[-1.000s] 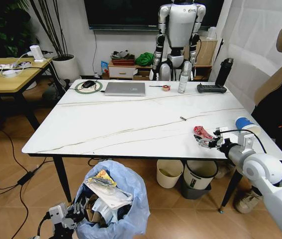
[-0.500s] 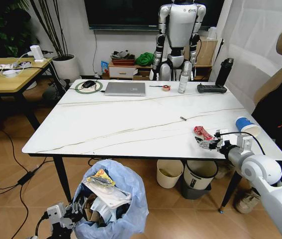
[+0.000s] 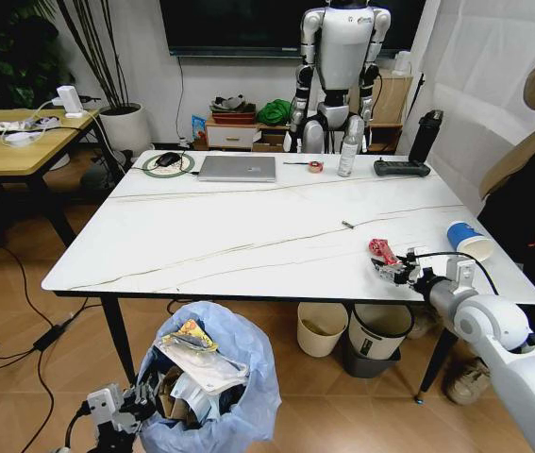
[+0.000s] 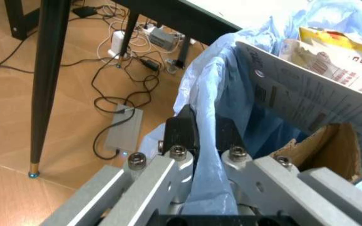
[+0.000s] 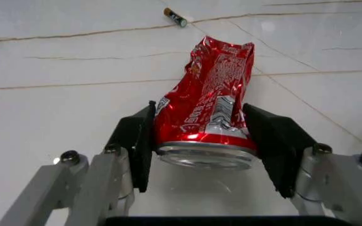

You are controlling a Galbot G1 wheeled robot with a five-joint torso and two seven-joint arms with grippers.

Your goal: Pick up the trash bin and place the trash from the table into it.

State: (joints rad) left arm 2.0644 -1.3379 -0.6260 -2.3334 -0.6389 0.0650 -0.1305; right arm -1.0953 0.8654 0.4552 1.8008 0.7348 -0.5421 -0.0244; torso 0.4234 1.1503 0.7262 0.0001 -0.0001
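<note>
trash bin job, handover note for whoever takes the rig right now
Left end effector: low beside the table, shut on the trash bin's blue bag edge.
Right end effector: near the table's right front edge, pads against both sides of the crushed red can, which lies on the tabletop.
Done: bin holds cardboard and paper.
Left: bin the can, blue paper cup and small battery.
</note>
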